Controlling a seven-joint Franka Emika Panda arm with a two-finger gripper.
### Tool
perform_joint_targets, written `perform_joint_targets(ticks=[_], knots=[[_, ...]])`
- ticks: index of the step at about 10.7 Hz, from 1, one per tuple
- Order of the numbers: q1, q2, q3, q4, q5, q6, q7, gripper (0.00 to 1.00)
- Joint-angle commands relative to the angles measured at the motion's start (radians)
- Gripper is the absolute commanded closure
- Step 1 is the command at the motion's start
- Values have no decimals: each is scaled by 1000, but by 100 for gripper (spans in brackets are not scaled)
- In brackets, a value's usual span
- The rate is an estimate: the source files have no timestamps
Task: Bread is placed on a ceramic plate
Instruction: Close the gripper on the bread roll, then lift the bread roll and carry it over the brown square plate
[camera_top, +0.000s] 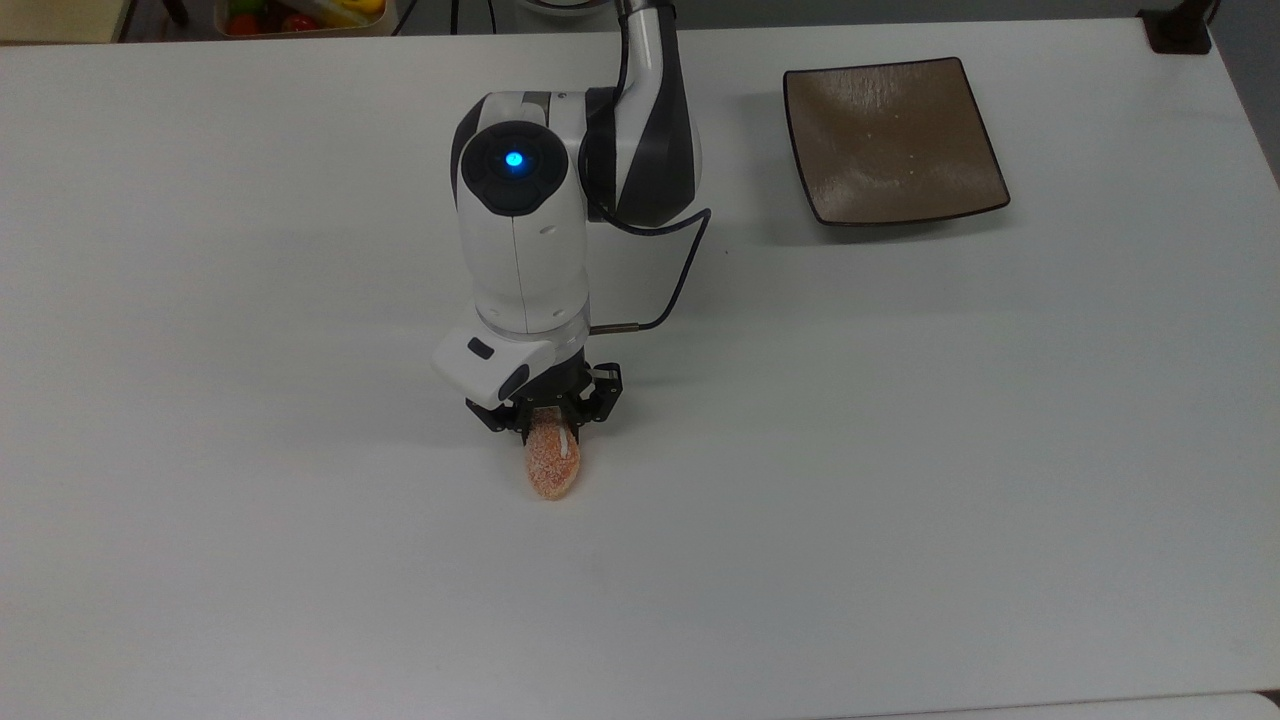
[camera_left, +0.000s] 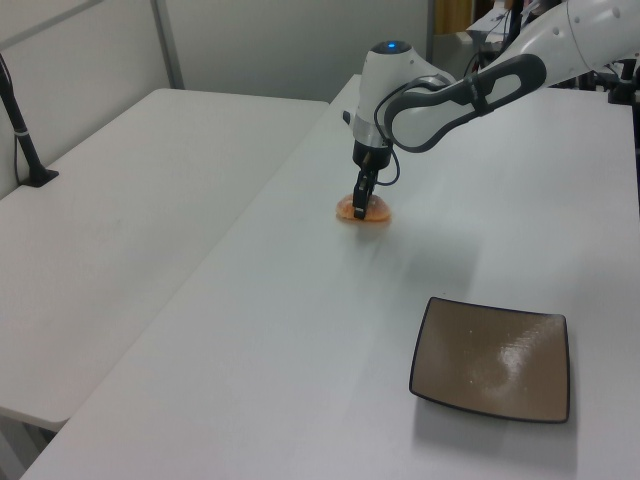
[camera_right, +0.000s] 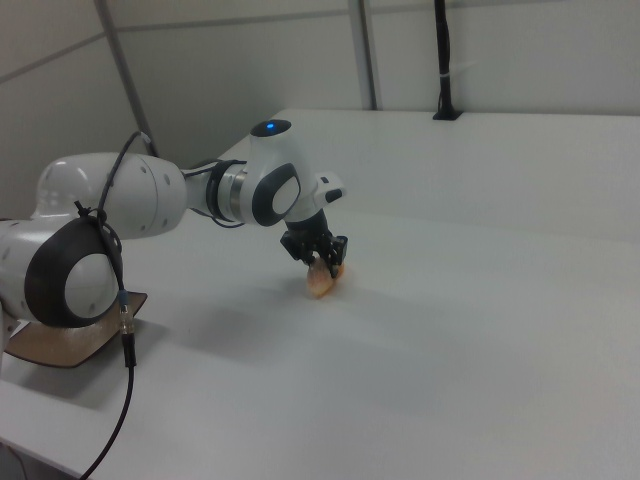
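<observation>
One arm reaches down over the white table (camera_top: 900, 450), and its gripper (camera_top: 549, 418) is closed around the near end of the bread (camera_top: 553, 465), the two black fingers pressed against the roll's sides. In the top view the bread projects below the gripper toward the lower edge, its white slit line facing up. In the left view the bread (camera_left: 364, 209) lies low at the table surface under the gripper (camera_left: 361, 203); it still rests on the table. In the right view the gripper (camera_right: 322, 257) tilts down onto the bread (camera_right: 322, 281).

The ceramic plate (camera_top: 893, 139) sits empty, well apart from the bread, toward the top view's upper right. In the left view the ceramic plate (camera_left: 492, 358) lies in the lower right. In the right view its edge (camera_right: 60, 342) shows at the right view's left, behind the arm's base joint.
</observation>
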Motion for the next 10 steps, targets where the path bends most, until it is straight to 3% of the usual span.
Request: perform_joint_targets(ticks=[1,10], knots=[[9,-117,-13,-90,-6,5,-11,68],[6,-643,-14,-283,3,-591,-8,66]])
